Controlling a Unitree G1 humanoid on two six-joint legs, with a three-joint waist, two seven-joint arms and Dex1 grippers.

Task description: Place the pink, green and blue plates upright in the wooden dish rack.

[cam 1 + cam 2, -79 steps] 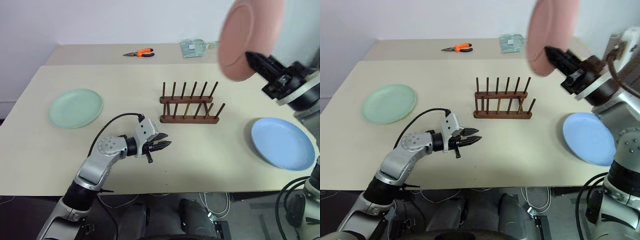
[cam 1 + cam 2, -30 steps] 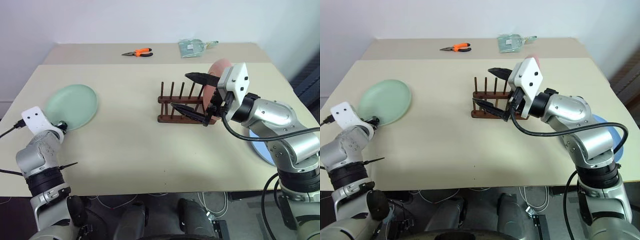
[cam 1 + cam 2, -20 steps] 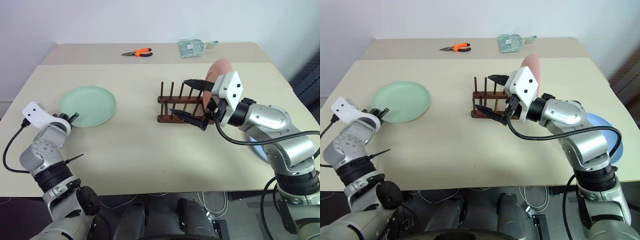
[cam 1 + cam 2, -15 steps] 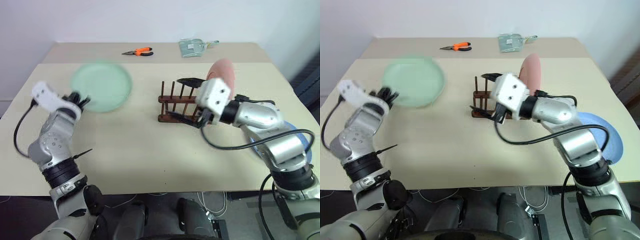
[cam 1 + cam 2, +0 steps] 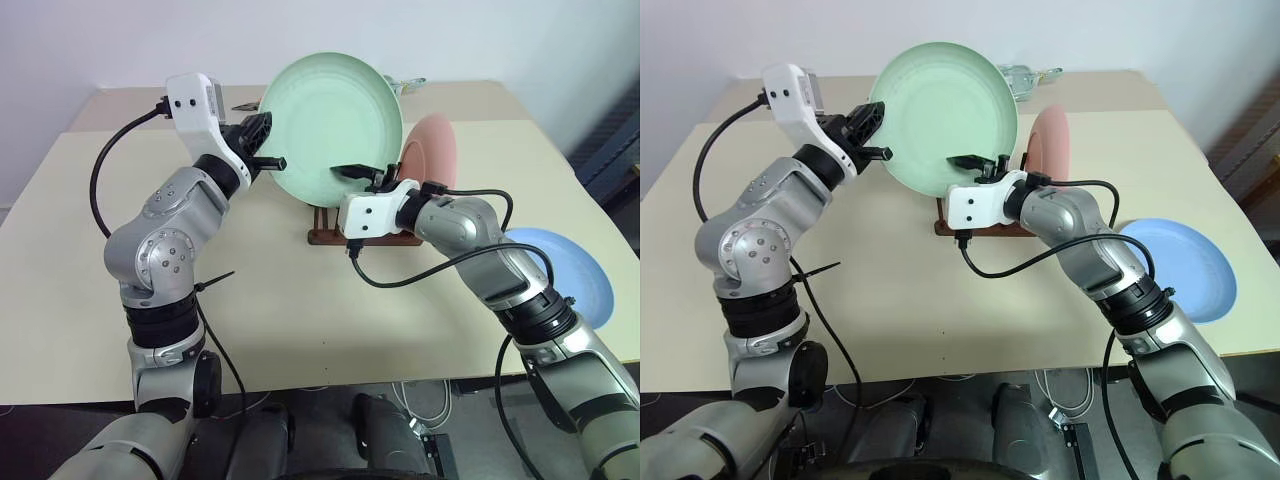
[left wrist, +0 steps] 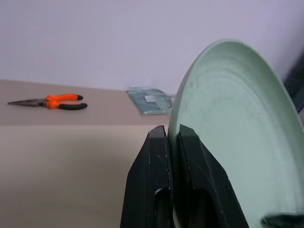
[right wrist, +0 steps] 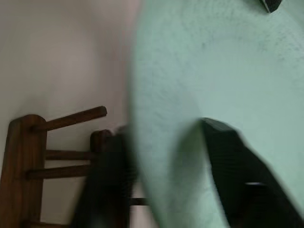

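The left hand (image 5: 262,150) was clamped on the rim of the green plate (image 5: 335,125), its two fingers (image 6: 151,185) pinched together on the edge at about nine o'clock of the disc. That plate stood upright in the air, face to the camera, above the rack (image 5: 330,236) and just to the nine o'clock side of the pink plate (image 5: 430,155). The right hand (image 5: 365,177) had come to the lower edge of the green plate at about five o'clock of the disc; its wrist view showed one finger (image 7: 237,175) on the face of the plate and the other behind the rim, but whether they gripped it I could not tell. The pink plate stood upright in the rack at the three o'clock end. The blue plate (image 5: 560,270) lay flat on the table (image 5: 60,270), well apart at three o'clock of the rack. Orange pliers (image 6: 52,101) and a clear packet (image 6: 151,100) lay at the table's twelve o'clock edge.
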